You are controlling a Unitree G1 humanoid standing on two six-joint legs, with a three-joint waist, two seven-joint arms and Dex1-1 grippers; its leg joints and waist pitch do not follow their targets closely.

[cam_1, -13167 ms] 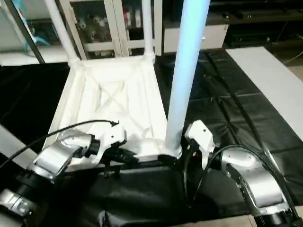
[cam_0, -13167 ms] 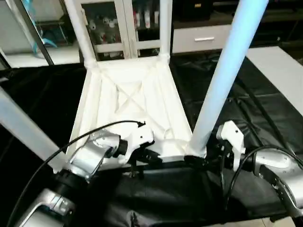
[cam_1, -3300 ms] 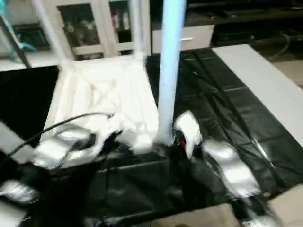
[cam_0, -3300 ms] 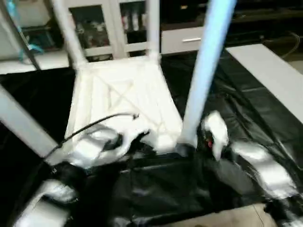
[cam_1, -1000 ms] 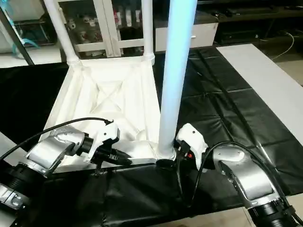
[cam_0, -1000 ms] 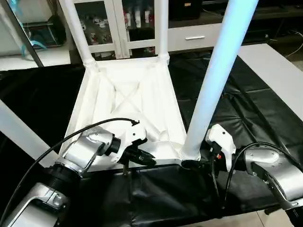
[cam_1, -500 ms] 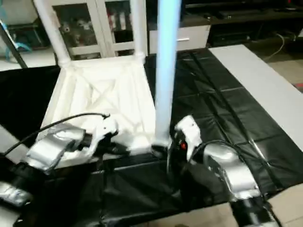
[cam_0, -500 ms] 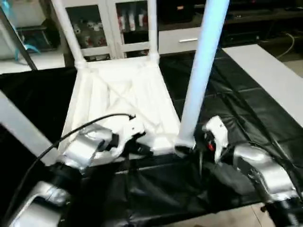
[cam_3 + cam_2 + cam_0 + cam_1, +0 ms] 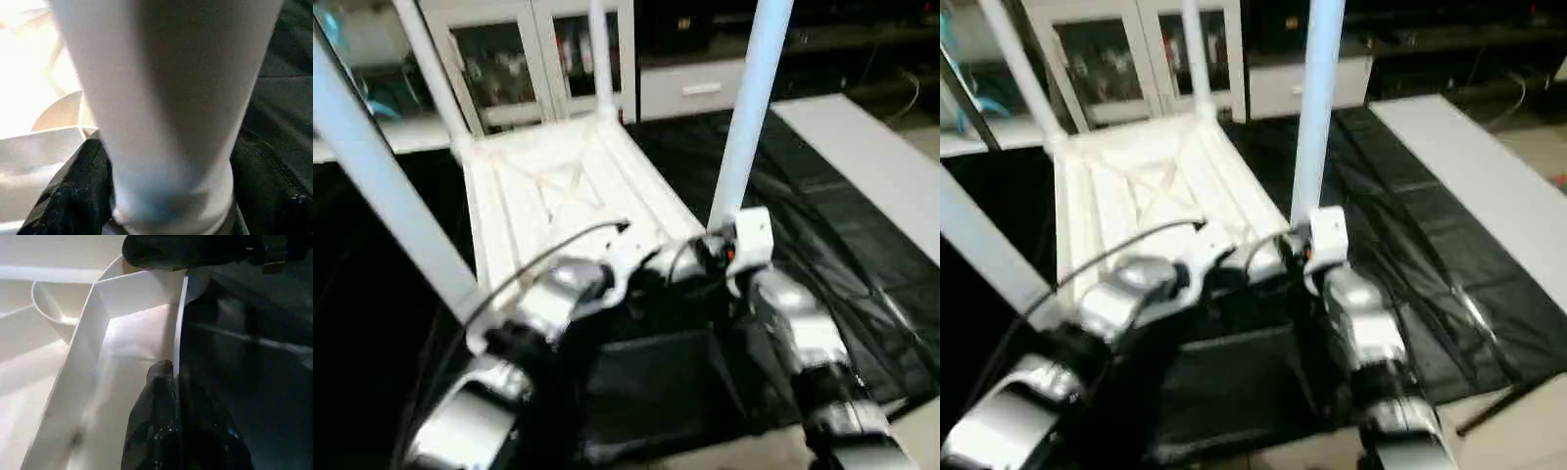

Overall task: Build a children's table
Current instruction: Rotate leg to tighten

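White tabletop (image 9: 558,196) rim pinched in left gripper (image 9: 171,396), right gripper (image 9: 166,196) clasping upright leg (image 9: 744,117)

glass-door cabinet (image 9: 524,73) behind; black-covered work table (image 9: 862,245).

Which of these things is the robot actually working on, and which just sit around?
Job:
- white tabletop, upside down
- four white legs, one between the right pincer fingers
- left pincer, nipping the tabletop's rim

Around:
- black cover
- glass-door cabinet
- white drawer
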